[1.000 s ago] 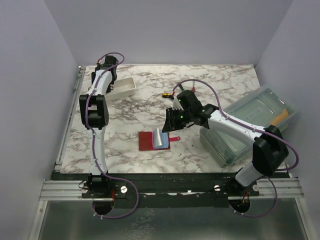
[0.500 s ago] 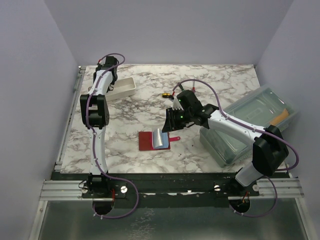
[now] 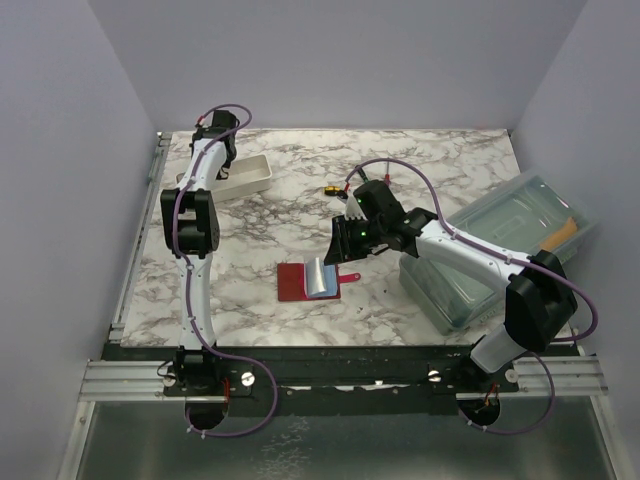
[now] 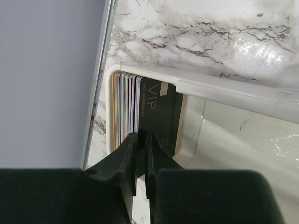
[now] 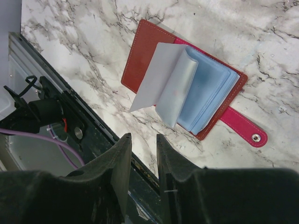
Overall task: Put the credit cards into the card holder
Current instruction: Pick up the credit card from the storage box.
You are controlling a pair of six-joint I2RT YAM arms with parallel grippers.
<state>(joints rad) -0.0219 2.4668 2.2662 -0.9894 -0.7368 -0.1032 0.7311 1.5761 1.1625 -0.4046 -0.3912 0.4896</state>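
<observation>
The card holder (image 3: 307,281) lies open on the marble, dark red with pale blue sleeves (image 5: 205,93) fanned up and a pink strap (image 5: 243,128). My right gripper (image 5: 143,136) hovers just near of it, jaws a little apart with nothing between them; from above the right gripper (image 3: 345,240) sits just right of the holder. At the far left, my left gripper (image 4: 140,140) reaches into the white tray (image 4: 233,88), its jaws pinched on the edge of a black credit card (image 4: 159,112). That card stands against a row of upright credit cards (image 4: 122,107).
The white tray (image 3: 250,175) sits at the table's back left corner, next to the left rail. A clear plastic box (image 3: 500,250) fills the right side under my right arm. A small yellow-and-red object (image 3: 328,188) lies behind the right gripper. The table's front rail (image 5: 70,116) is close.
The left gripper's jaws have closed onto the black card in the tray. The right arm and the card holder have not moved.
</observation>
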